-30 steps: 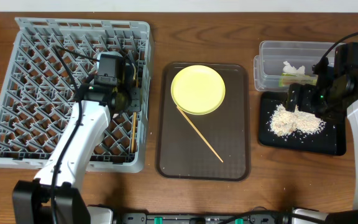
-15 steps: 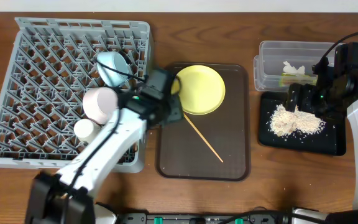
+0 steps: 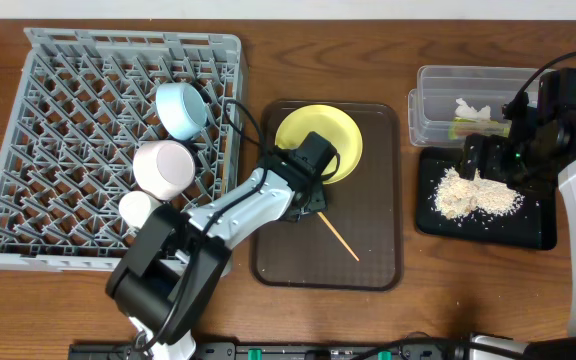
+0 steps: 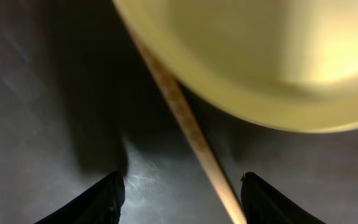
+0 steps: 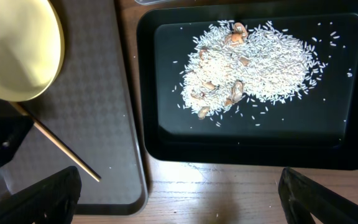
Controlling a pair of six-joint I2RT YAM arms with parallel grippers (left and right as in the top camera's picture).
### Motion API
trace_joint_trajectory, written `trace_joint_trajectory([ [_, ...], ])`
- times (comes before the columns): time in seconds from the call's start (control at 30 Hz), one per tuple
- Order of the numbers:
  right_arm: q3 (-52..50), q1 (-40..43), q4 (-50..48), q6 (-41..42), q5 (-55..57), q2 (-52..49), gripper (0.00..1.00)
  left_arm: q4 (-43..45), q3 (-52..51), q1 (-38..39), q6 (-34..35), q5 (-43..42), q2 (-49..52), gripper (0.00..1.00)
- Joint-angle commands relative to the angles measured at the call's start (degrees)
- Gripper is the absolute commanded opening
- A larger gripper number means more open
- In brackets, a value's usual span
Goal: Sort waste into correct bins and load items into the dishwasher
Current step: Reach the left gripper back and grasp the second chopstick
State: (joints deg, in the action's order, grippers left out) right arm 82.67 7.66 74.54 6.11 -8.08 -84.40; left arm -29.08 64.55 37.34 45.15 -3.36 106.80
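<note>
The chopstick [image 4: 180, 107] lies flat on the brown tray [image 4: 36, 112], between the spread fingers of the left hand [image 4: 182, 186] but nearer one of them. Its far end is at the rim of the yellow plate [image 4: 247, 56] just ahead. Closing here could roll it — thin, round — or lever the plate. The right hand [image 5: 179, 199], also spread and empty, hangs above the black tray [image 5: 166, 140] of rice [image 5: 253, 62].

White-shelled arms [image 3: 240, 204] with black joints and cables.
</note>
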Motion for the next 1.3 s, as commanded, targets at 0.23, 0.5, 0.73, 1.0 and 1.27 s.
trace_joint_trajectory([
  [0.23, 0.57, 0.31, 0.04, 0.50, 0.11, 0.66, 0.99, -1.55, 0.39, 0.04, 1.07, 1.51, 4.15, 0.56],
  [0.5, 0.57, 0.28, 0.02, 0.50, 0.11, 0.66, 0.99, -4.52, 0.39, 0.04, 1.07, 1.53, 4.42, 0.42],
  [0.73, 0.57, 0.31, 0.04, 0.50, 0.11, 0.66, 0.99, -5.35, 0.39, 0.04, 1.09, 1.49, 4.42, 0.23],
  [1.0, 0.57, 0.31, 0.04, 0.50, 0.11, 0.66, 0.99, -5.40, 0.39, -0.02, 1.07, 1.49, 4.42, 0.08],
  [1.27, 0.57, 0.31, 0.09, 0.48, 0.11, 0.66, 0.99, -6.95, 1.11, -1.46, 0.76, 1.49, 0.20, 0.08],
])
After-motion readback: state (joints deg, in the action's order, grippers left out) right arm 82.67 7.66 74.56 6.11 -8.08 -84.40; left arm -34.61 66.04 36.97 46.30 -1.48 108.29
